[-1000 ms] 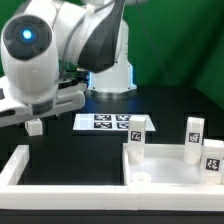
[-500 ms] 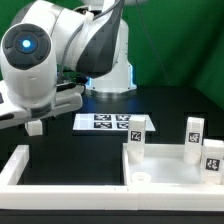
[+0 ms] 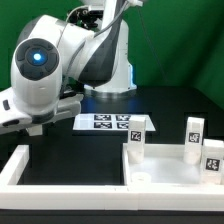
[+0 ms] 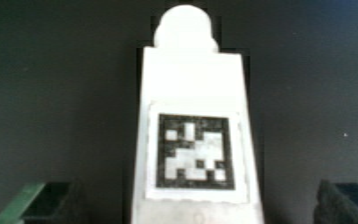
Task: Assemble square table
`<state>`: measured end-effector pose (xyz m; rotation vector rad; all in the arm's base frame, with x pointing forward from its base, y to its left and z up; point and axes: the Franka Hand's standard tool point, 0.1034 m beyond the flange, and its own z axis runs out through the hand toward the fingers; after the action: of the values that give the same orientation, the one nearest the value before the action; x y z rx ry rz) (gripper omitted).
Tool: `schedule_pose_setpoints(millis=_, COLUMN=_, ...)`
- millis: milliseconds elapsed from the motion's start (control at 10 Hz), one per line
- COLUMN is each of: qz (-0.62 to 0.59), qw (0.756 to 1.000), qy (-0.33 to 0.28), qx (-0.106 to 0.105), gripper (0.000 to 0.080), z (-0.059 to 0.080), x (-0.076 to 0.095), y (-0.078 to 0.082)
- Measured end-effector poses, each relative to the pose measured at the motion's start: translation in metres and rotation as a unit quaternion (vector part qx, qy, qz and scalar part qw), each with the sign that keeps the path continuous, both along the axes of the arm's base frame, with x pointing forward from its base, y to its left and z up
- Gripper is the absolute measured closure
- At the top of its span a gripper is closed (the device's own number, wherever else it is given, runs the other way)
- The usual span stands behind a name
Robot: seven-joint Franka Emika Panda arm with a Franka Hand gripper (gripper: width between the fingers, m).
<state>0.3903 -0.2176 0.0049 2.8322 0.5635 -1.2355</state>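
bright even light, wrist view blurred

Three upright leg blocks [image 3: 140,137] crowded the tabletop slab [image 3: 165,172] at the bench's four o'clock. The marker board [image 3: 108,123] lay flat at centre. Dark bench [image 3: 70,150] toward eight o'clock stayed open, bounded by the border frame [image 3: 18,165].

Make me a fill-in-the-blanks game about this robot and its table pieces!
The leg in the wrist view wears a black and ___ tag.
The marker board carries ___ tags.
___ upright legs stand by the square tabletop.
Missing words: white; four; three.
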Motion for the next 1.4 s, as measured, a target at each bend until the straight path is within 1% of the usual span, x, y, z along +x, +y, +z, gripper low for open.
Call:
schedule_pose_setpoints(millis=100, qz=0.000, qw=1.000, qy=0.001, qx=0.000, gripper=0.0272, z=0.000, x=0.000, y=0.000)
schedule_pose_setpoints(millis=200, qz=0.000, qw=1.000, qy=0.001, qx=0.000, gripper=0.0272, z=0.000, x=0.000, y=0.000)
schedule_pose_setpoints(millis=300, qz=0.000, qw=1.000, qy=0.001, qx=0.000, gripper=0.0466, z=0.000, x=-0.001, y=0.000)
schedule_pose_setpoints(millis=400, qz=0.000, qw=1.000, qy=0.001, qx=0.000, gripper=0.0511, z=0.000, x=0.000, y=0.000)
schedule_pose_setpoints(millis=900, qz=0.000, qw=1.000, qy=0.001, qx=0.000, gripper=0.0511, z=0.000, x=0.000, y=0.000)
schedule_pose_setpoints(millis=1000, qz=-0.001, qw=1.000, qy=0.005, qx=0.002, gripper=0.0511, z=0.003, x=0.002, y=0.003)
schedule_pose_setpoints(millis=1100, qz=-0.005, qw=0.999, qy=0.032, qx=0.008, gripper=0.0511, z=0.030, x=0.023, y=0.018)
schedule_pose_setpoints(millis=1200, qz=-0.016, qw=0.999, qy=0.039, qx=-0.004, gripper=0.0511, z=0.058, x=0.053, y=0.029)
schedule_pose_setpoints(millis=1300, qz=-0.035, qw=0.998, qy=0.045, qx=-0.014, gripper=0.0510, z=0.078, x=0.069, y=0.033)
schedule_pose_setpoints(millis=1400, qz=-0.033, qw=0.999, qy=0.032, qx=-0.014, gripper=0.0510, z=0.081, x=0.073, y=0.031)
